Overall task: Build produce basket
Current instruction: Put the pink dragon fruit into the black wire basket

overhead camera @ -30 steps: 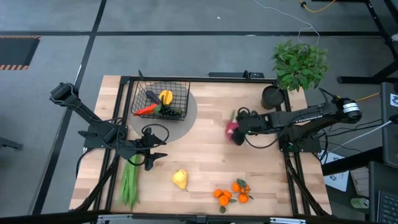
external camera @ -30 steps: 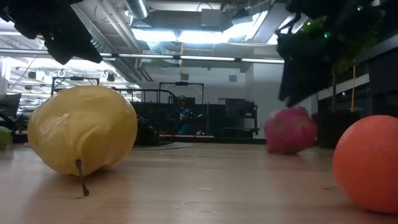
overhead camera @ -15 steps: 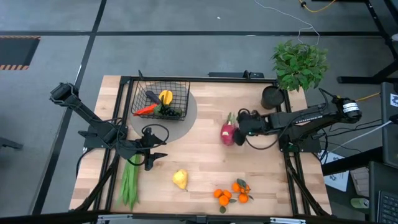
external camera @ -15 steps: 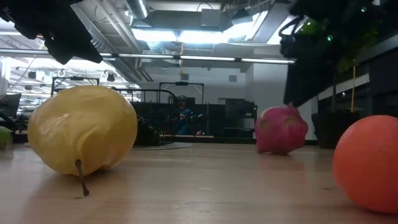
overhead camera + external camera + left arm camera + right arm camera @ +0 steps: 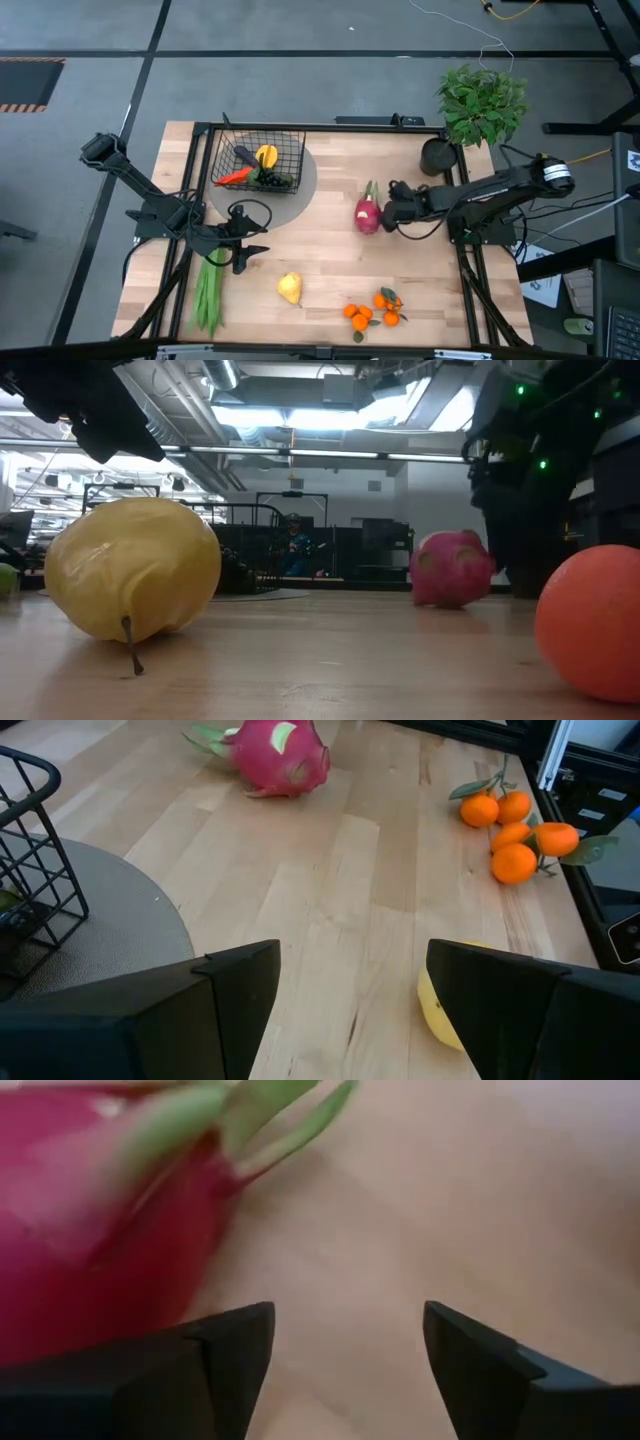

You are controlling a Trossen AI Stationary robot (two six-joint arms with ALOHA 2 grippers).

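Lying on its side at mid-table, the dragon fruit [image 5: 367, 214] is a smooth pink oval with green leaf tips pointing to the far side; it rests on pale wood planking. Right gripper [image 5: 388, 212] sits just beside it on the right, 2 dark fingers spread, nothing between them; the wrist view shows the fruit off to one side of the gap, blurred and cut off.

Basket [image 5: 284, 146]: small, rectangular, thin black wire grid, standing on a grey round mat [image 5: 301, 190] at the far left. Inside: yellow pepper [image 5: 266, 156], orange carrot [image 5: 234, 177], a dark long piece and a dark cluster I cannot make out clearly.

Left gripper [image 5: 247, 253] hovers near the table's left edge, fingers spread, holding nothing. Long green beans [image 5: 208, 295] lie straight along the near left. Yellow pear [image 5: 289, 288], smooth with a thin stem, sits near centre. Oranges [image 5: 373, 310], a cluster with leaves, near right of it.

Leafy potted plant [image 5: 482, 102] and a dark round cup [image 5: 437, 156] stand at the far right corner.
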